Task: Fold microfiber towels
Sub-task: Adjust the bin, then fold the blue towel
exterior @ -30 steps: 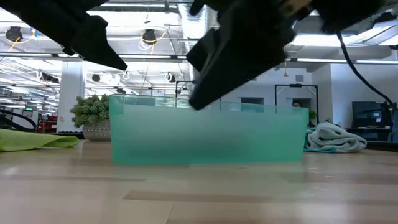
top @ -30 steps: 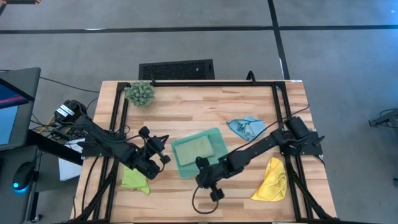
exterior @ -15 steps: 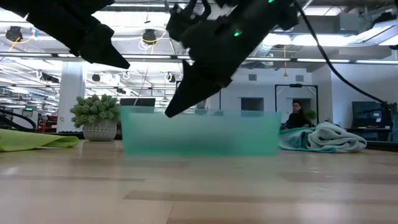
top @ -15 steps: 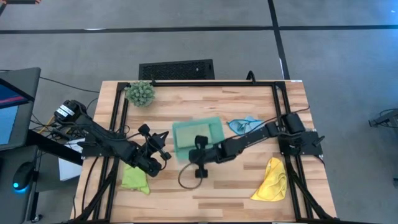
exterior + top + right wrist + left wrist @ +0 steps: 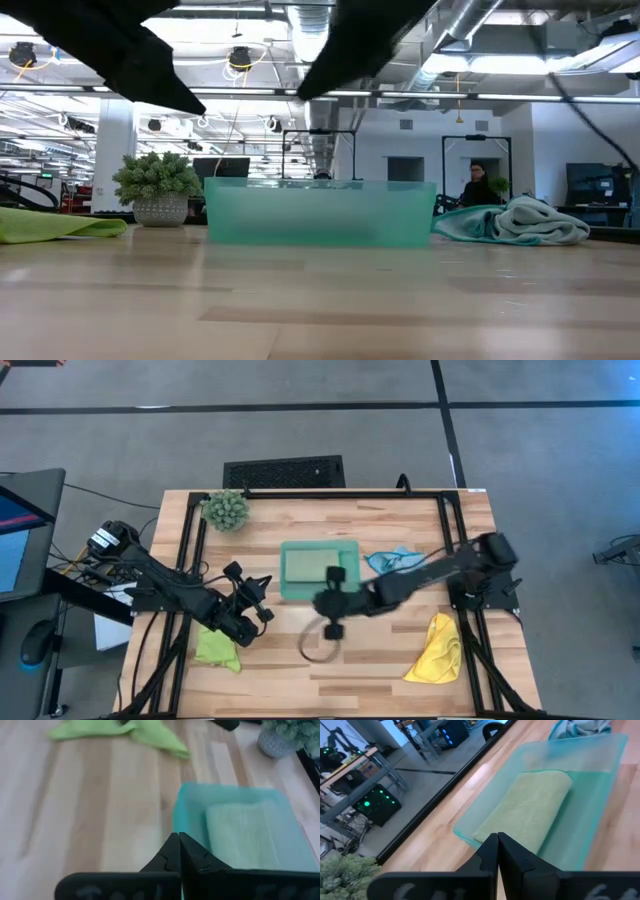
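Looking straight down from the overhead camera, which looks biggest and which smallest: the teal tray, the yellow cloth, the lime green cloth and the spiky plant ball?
1. teal tray, clearly the largest.
2. yellow towel, crumpled.
3. lime green towel and plant ball: these look about alike, and the left arm hides part of the towel, so I won't rank them.

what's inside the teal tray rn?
One folded pale sage towel lies flat inside the teal tray, beside bare floor. Whether anything lies under it cannot be seen; it covers that part.
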`<state>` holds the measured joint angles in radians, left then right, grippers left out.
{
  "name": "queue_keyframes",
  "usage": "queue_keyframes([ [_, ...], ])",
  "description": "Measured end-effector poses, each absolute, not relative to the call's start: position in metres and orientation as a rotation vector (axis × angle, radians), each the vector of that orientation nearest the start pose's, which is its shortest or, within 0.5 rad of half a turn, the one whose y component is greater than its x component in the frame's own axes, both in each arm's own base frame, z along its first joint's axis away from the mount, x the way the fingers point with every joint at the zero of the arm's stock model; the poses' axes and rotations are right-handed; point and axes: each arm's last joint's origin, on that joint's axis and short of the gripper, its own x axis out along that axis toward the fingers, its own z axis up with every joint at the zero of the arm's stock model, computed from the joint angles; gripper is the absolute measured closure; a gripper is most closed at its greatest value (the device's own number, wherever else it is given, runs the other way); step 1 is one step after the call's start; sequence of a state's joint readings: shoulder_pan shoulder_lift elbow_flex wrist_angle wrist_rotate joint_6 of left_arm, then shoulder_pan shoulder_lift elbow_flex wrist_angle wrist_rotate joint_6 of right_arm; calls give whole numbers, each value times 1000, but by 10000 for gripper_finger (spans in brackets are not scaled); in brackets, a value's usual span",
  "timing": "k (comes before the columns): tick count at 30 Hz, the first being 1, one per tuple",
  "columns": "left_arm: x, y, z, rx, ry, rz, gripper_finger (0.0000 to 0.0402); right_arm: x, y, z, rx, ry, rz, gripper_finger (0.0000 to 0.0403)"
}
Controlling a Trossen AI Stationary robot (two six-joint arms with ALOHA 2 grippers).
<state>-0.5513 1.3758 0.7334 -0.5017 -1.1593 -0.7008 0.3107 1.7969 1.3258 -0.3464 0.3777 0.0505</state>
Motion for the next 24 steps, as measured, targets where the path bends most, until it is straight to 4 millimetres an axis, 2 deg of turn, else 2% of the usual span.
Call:
queue_keyframes([
  [4,211,-104,192,210,502,727,401,325,128,265,-207,845,-158,390],
  [7,210,-107,192,198,492,717,401,289,129,278,-182,926,-289,386],
  [9,211,-109,192,184,482,711,401,271,122,282,-146,987,-381,382],
  [12,212,-110,193,169,468,706,401,252,103,277,-96,1086,-522,370],
  [15,212,-110,193,167,467,705,401,244,79,261,-100,1164,-576,344],
  [18,213,-110,193,169,467,705,401,241,49,244,-73,1226,-566,307],
  [24,212,-110,193,170,468,705,401,242,-24,209,28,1292,-489,220],
])
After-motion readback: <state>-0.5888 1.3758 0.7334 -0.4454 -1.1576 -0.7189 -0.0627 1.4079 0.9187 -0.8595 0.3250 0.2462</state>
